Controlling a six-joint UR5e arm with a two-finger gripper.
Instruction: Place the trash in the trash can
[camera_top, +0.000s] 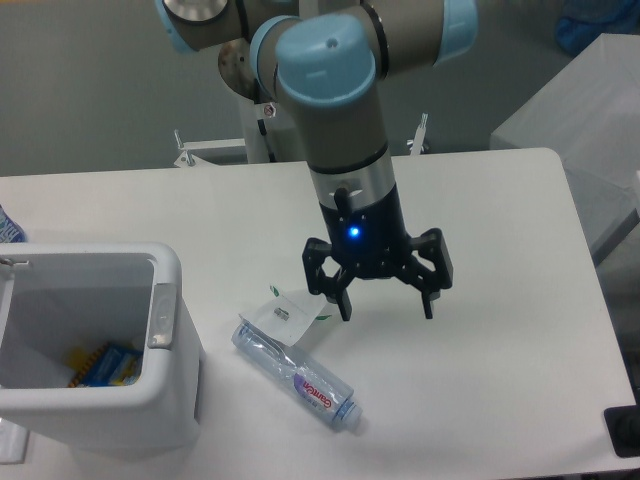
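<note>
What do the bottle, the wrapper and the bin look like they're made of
Bottle: thin clear plastic, probably; it's see-through, glossy and crushed, with a pink-purple printed label.
Wrapper: white with green marks, crumpled flat; paper or thin film, I can't tell which.
Bin: white moulded plastic by its look, with smooth walls, rounded corners and a thick rim with a soft sheen.

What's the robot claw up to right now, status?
Gripper open, empty, high above table. Wrapper and bottle on table, outside trash can. Nothing in the way.
</note>
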